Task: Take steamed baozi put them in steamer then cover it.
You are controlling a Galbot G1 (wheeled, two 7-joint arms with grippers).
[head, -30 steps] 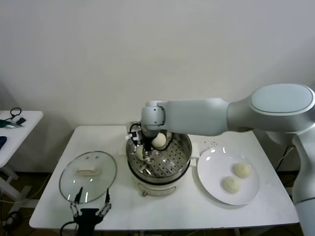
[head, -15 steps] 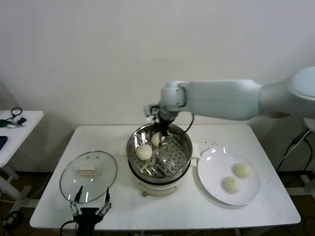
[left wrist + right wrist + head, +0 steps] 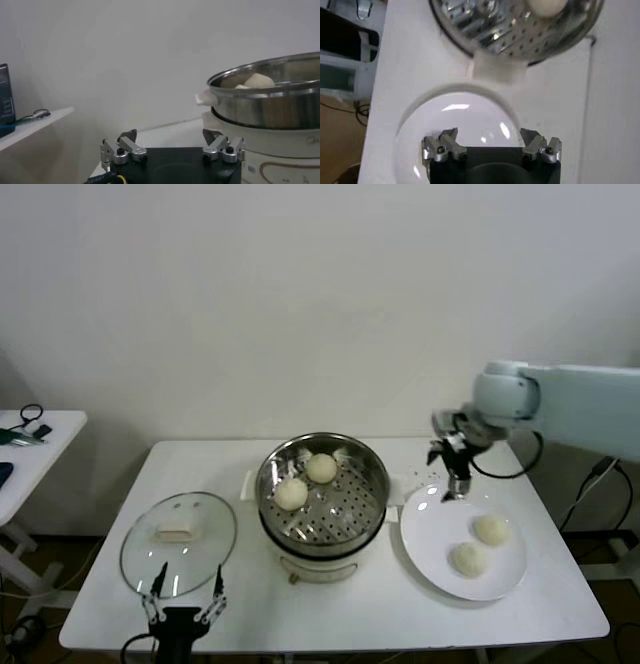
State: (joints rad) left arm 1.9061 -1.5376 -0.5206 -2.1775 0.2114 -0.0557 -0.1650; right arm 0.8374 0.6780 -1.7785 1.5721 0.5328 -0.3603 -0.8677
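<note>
Fingers apart and empty, my right end effector [image 3: 455,474] hangs over the plate [image 3: 437,556], lining up another baozi [image 3: 491,529].

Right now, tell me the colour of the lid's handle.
Cream-white; the cover's handle shows best in the head view.

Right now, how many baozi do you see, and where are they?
4. Two baozi lie in the steamer: and. Two lie on the white plate: and. None seems hidden.
</note>
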